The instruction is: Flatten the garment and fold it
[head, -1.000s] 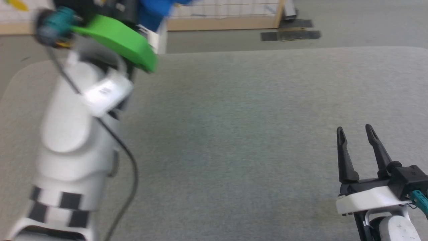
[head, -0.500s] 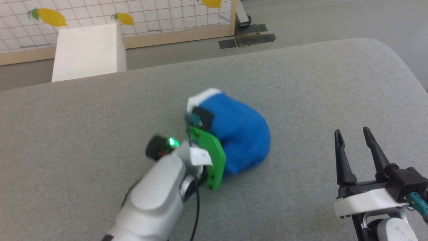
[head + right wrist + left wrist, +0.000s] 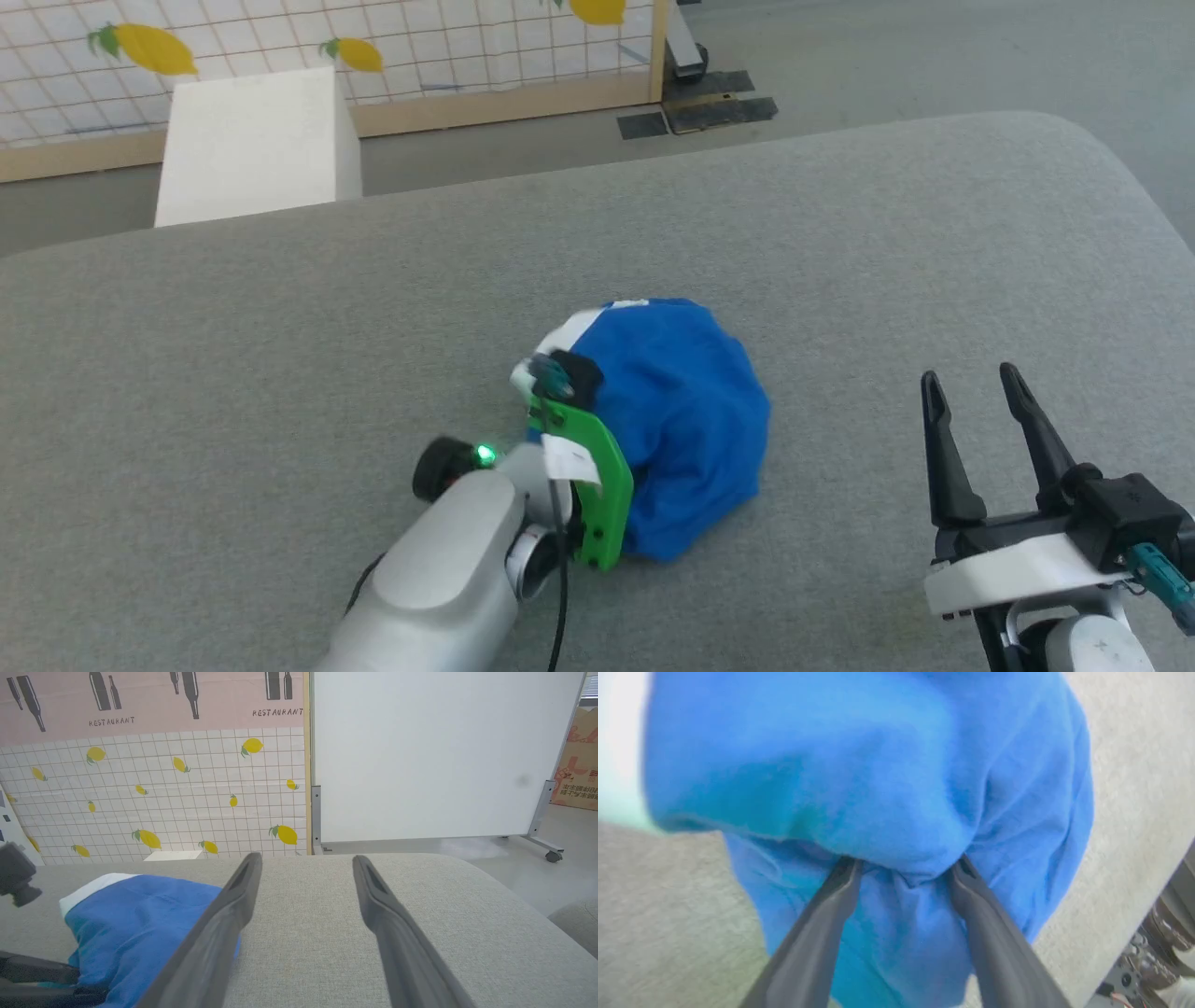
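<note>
The garment point(image 3: 681, 411) is a bunched heap of royal-blue fabric with a white edge, lying near the middle of the grey padded table point(image 3: 280, 327). My left gripper point(image 3: 906, 868) is pushed into its left side. Its two fingers point(image 3: 817, 938) stand apart, open, with their tips buried under a fold of the blue cloth point(image 3: 878, 765). In the head view the green wrist plate point(image 3: 597, 485) sits against the heap. My right gripper point(image 3: 969, 375) rests open and empty at the lower right, about a gripper-length from the garment point(image 3: 140, 924). In the right wrist view, the right gripper point(image 3: 306, 858) points over bare table.
A white box point(image 3: 252, 140) stands on the floor beyond the table's far left edge, before a lemon-patterned wall point(image 3: 163, 793). A white board on wheels point(image 3: 444, 756) stands past the far edge. The table's rounded right corner point(image 3: 1120, 187) is well beyond my right gripper.
A second ago my left arm was raised with the blue cloth high up; it has come down and the garment now lies on the table, a little nearer me. The head camera also shifted.
</note>
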Controlling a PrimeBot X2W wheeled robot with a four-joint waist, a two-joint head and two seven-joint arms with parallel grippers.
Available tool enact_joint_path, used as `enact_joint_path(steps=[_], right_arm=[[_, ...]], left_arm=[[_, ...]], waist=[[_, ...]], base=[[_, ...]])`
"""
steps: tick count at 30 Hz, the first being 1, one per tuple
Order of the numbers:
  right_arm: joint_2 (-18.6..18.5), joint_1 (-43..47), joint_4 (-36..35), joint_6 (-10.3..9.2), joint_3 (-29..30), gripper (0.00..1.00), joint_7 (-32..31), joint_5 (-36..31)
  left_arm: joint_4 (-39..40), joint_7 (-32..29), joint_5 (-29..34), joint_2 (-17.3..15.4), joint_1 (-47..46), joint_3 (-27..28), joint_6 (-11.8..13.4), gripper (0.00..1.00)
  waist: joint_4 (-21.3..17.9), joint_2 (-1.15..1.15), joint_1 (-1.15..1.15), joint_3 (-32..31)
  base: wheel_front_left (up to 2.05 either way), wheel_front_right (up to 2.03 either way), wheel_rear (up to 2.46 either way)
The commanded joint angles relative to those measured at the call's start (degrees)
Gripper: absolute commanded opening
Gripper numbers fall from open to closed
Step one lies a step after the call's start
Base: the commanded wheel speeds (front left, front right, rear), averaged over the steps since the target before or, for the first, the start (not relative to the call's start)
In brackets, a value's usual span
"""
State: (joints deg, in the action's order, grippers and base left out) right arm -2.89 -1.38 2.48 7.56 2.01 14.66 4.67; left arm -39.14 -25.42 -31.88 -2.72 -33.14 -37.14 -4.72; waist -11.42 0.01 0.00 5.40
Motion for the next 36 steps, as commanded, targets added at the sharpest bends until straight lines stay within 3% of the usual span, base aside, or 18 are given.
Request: enact_joint_path(steps=[1,9,13,18,22,30,36], right_arm=[[0.02,0.85,0.13,-0.08,0.04,1.0,0.34,0.05],[0.02,1.34,-0.18,-0.08,0.69,1.0,0.34,-0.4],[0.02,1.75,-0.74,-0.08,1.58,1.0,0.34,-0.51],[0.02,2.27,-1.65,-0.08,2.54,1.0,0.34,-0.84],[0.02,2.35,-2.04,-0.08,3.04,1.0,0.34,-1.13],[0.02,2.51,-2.13,-0.08,3.21,1.0,0.34,-1.09],[0.02,2.73,-1.94,-0.08,2.96,1.0,0.34,-1.27]], left_arm=[[1.11,3.71,-0.63,-0.2,0.62,1.03,0.79,1.0],[9.04,30.16,1.43,-1.43,1.8,7.5,3.95,1.0],[12.52,38.6,1.9,-3.03,4.18,10.67,4.82,1.0],[19.25,40.35,3.42,-4.68,8.85,16.36,4.92,1.0],[24.87,40.39,6.14,-4.51,14.23,21.69,3.51,1.0],[27.96,40.4,9.81,-3.39,23.11,28.23,-0.05,1.0],[29.85,40.41,11.86,-2.55,27.4,30.07,-1.84,1.0]], waist=[[0.88,-0.01,0.0,-0.56],[3.6,-0.01,0.0,-2.14],[5.1,-0.01,0.0,-2.9],[7.19,-0.01,0.0,-3.19],[8.6,-0.01,0.0,-3.44],[10.19,-0.01,0.0,-3.77],[10.79,-0.01,0.0,-3.75]], base=[[0.0,0.0,0.0],[0.0,0.0,0.0],[0.0,0.0,0.0],[0.0,0.0,0.0],[0.0,0.0,0.0],[0.0,0.0,0.0],[0.0,0.0,0.0]])
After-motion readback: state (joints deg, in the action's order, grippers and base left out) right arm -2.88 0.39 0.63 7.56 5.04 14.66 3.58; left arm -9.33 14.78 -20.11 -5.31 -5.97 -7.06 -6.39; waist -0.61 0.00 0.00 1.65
